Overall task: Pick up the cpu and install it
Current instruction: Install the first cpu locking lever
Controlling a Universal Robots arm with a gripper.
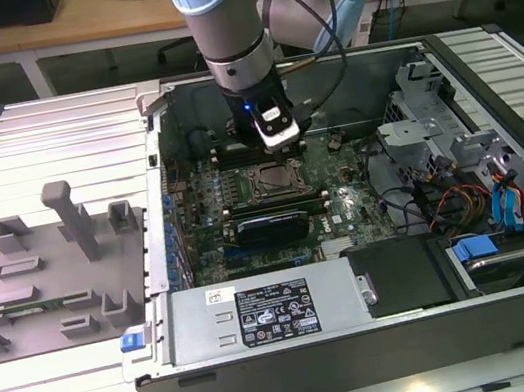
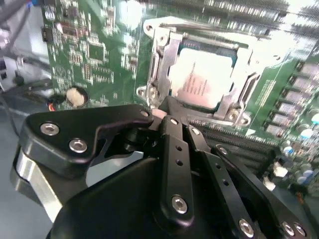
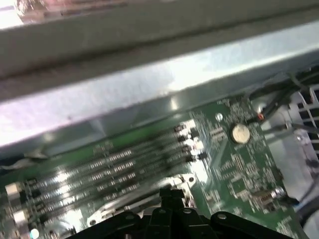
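The cpu [image 2: 203, 82] lies flat in the motherboard socket, its pale silver top showing inside the metal frame [image 2: 158, 59]. My gripper [image 2: 168, 110] hovers just beside the socket's edge, its black fingers [image 2: 175, 149] drawn together to a point with nothing between them. In the exterior view my gripper [image 1: 275, 141] hangs inside the open computer case, a little above and behind the socket [image 1: 274, 180]. The fingertips [image 3: 172, 193] also show in the first wrist view, over the green board.
The open computer case [image 1: 369, 340] holds the motherboard, a dark card [image 1: 270, 227], a power supply [image 1: 262, 313] and drive bays with blue tabs [image 1: 494, 216]. A grey fixture plate [image 1: 54, 283] sits at the exterior view's left. A coin battery [image 3: 240, 132] and memory slots [image 3: 114, 164] lie near the socket.
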